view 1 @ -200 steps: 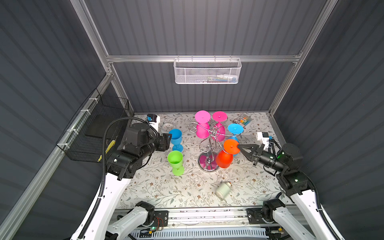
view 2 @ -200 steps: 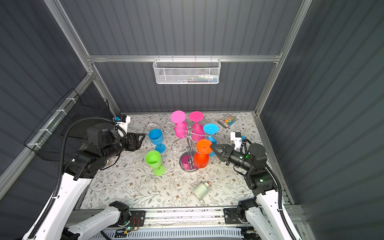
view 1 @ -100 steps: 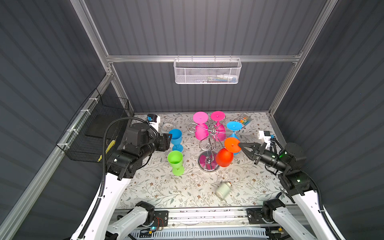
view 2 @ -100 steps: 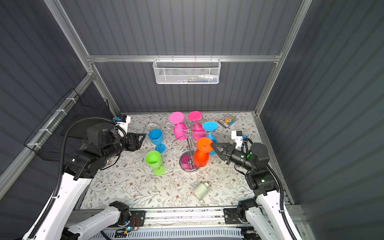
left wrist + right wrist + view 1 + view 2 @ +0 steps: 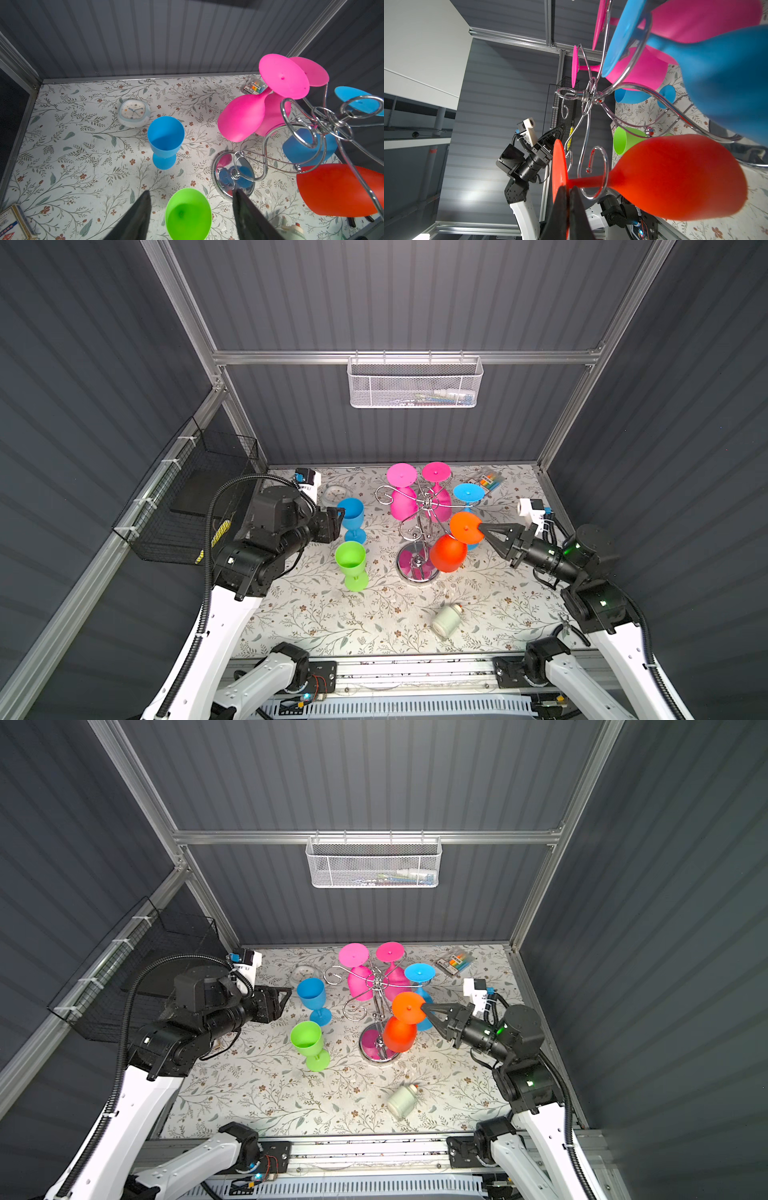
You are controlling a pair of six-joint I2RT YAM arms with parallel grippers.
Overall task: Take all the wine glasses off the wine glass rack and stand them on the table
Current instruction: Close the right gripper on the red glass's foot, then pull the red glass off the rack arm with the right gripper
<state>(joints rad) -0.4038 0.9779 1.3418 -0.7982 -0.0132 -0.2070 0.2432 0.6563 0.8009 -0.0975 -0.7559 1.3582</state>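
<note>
Nearest the front edge of the table (image 5: 316, 626), a small white bottle (image 5: 444, 620) lies on its side. Just beyond it the left tool (image 5: 191, 191) hangs released and empty, near an upright green wine glass (image 5: 351, 564). At mid-table the right tool (image 5: 481, 526) is clenched on the foot rim of the orange wine glass (image 5: 448, 555). This glass hangs inverted on a front scroll arm of the wine glass rack (image 5: 405, 564), its stem inside the curl. Its long axis is tilted, with the foot up toward the right tool and the bowl mouth down toward the rack's base. The step looks like extraction. Next, I judge, the stem must slide out through the curl's open end without dragging the rack. Farther back hang two pink wine glasses (image 5: 402, 504) and a blue one (image 5: 468, 492).
</note>
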